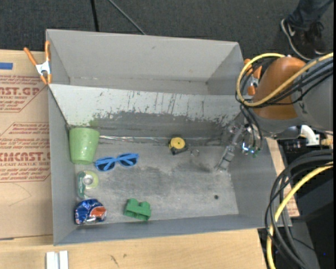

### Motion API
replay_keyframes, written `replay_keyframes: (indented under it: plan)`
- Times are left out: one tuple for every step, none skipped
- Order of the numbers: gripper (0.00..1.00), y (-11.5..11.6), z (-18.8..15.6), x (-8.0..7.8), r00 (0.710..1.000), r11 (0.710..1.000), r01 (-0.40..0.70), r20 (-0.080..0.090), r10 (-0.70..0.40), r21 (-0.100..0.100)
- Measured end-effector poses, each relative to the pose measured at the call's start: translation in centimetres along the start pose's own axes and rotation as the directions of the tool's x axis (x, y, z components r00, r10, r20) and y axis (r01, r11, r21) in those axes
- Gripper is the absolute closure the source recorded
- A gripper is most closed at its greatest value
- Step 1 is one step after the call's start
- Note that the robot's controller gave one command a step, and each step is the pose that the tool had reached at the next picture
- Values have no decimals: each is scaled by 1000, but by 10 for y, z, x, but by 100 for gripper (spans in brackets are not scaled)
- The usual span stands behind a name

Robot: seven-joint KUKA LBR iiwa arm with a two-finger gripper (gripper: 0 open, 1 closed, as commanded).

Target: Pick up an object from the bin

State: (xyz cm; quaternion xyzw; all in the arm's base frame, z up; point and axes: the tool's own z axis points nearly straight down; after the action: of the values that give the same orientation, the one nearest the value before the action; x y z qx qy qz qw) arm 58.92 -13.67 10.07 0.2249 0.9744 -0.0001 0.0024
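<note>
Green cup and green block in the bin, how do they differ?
The green cup is pale green; the green block is darker. The cup is bigger and rounded; the block smaller and angular. The cup sits at the left of the bin, the block near its front edge. Both are green.
</note>
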Motion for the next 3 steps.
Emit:
replay_keyframes:
  plan:
    - [0,76,-2,39,940,940,-341,-6,341,0]
    - [0,89,32,45,893,893,-450,-6,450,4]
    - [0,114,31,51,835,835,-550,-3,550,3]
